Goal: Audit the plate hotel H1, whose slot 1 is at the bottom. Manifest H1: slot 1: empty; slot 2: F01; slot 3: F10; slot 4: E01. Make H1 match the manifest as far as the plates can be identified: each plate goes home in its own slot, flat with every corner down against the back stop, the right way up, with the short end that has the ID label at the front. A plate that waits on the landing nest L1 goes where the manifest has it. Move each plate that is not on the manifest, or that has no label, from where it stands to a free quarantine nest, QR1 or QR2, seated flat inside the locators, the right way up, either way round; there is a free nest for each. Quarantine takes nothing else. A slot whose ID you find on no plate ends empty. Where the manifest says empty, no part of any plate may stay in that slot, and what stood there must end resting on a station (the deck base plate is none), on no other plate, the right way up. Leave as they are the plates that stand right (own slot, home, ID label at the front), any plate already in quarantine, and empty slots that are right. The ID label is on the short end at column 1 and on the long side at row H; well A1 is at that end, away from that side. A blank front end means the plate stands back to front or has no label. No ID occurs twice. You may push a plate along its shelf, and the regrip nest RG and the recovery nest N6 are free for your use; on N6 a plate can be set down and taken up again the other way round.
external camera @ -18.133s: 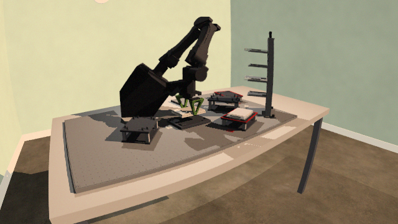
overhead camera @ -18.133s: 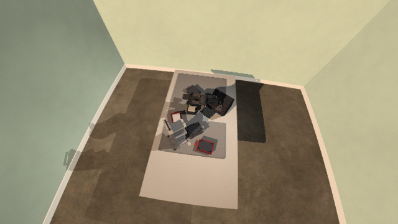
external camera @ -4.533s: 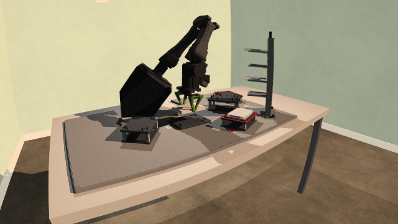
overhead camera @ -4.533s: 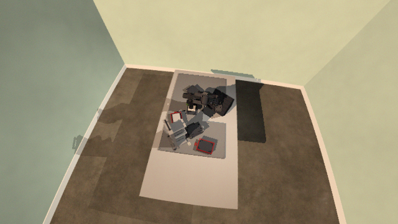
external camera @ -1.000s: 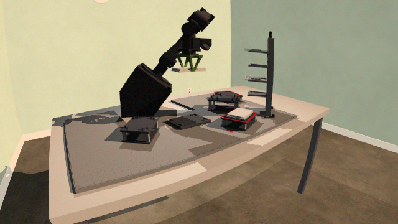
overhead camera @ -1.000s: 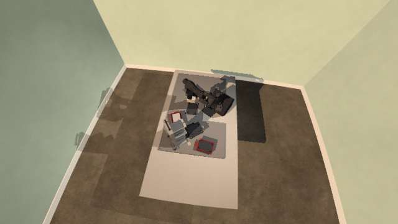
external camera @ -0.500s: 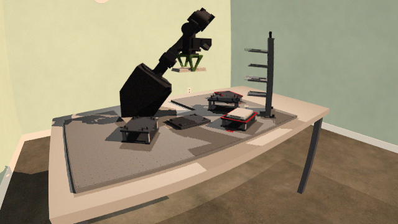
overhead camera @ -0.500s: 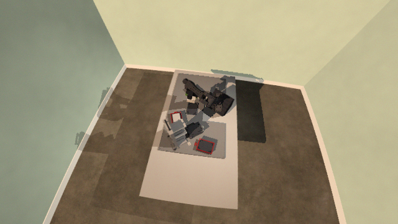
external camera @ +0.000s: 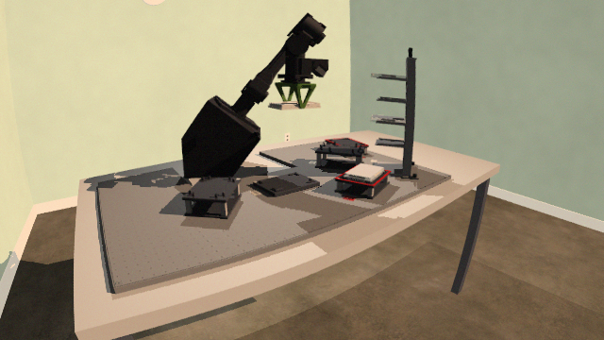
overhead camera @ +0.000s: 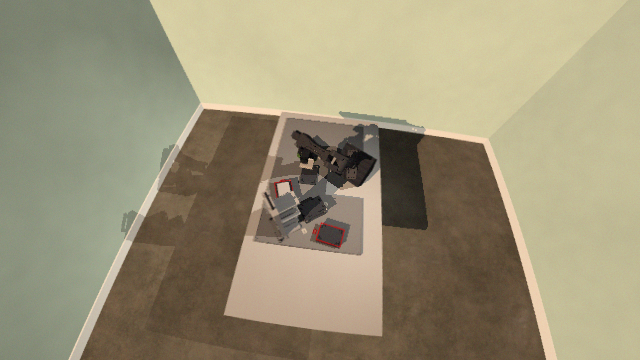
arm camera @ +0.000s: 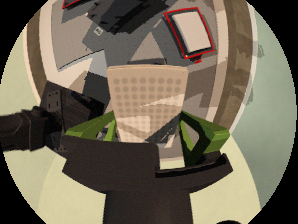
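A pale beige table (external camera: 453,162) with a dark slanted leg (external camera: 469,238) stands on a brown floor (external camera: 519,283) patched in lighter and darker tones. Behind it, a cream-yellow wall (external camera: 118,71) meets a grey-green wall (external camera: 495,94) at a corner. A light baseboard (external camera: 543,207) runs along the foot of the walls, and a small white outlet (external camera: 287,137) sits low on the cream-yellow wall

Top: high, distant, looking down on the whole table (overhead camera: 305,300). Exterior: near a table corner, oblique. Wrist: close, apparently downward; all share the deck.
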{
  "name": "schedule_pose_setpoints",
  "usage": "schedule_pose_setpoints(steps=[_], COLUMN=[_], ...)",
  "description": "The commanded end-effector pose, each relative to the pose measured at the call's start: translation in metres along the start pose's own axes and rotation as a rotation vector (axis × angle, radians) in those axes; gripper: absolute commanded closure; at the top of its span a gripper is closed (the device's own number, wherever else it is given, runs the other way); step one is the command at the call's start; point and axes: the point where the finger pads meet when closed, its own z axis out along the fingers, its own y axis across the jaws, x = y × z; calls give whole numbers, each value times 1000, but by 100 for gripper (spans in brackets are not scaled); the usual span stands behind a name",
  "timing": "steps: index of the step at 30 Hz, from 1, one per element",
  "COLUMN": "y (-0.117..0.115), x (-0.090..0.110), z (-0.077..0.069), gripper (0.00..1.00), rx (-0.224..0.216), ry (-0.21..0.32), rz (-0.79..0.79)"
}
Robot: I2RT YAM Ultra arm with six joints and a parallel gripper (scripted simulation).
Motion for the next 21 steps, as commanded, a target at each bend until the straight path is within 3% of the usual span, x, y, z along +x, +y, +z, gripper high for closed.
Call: schedule_pose_setpoints(steps=[1,8,21], y=[-6,-6,1], x=[-20,-37,-79], z=[-12,-12,-12], gripper=[14,14,14], rx=[32,32,36], ry=[-5,-8,-6], rz=[77,113,326])
